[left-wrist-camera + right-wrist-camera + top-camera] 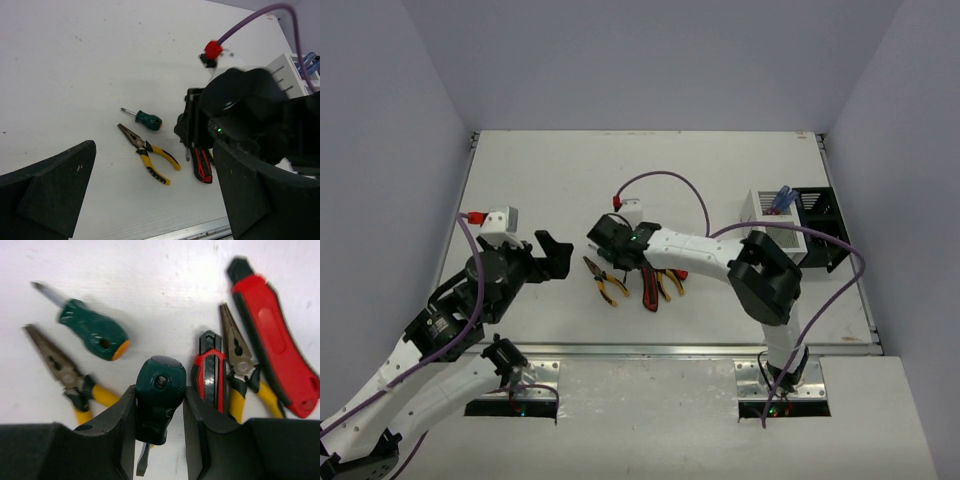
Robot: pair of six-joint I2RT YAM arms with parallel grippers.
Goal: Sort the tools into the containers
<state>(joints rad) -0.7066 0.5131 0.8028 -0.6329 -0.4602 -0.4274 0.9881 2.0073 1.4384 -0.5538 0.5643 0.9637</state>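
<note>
In the right wrist view my right gripper is shut on a dark green-handled screwdriver, one finger pressed on each side of the handle, its blade pointing back between the fingers. Around it on the table lie another green screwdriver with an orange cap, yellow-and-black pliers, a red-and-black cutter, a second pair of pliers and a larger red cutter. My left gripper hangs open left of the pile, empty. The white bin and black bin stand at the right.
A blue-handled tool sticks out of the white bin. The right arm stretches across the table from the bins toward the pile. A metal rail runs along the table's near edge. Purple cables loop above both arms.
</note>
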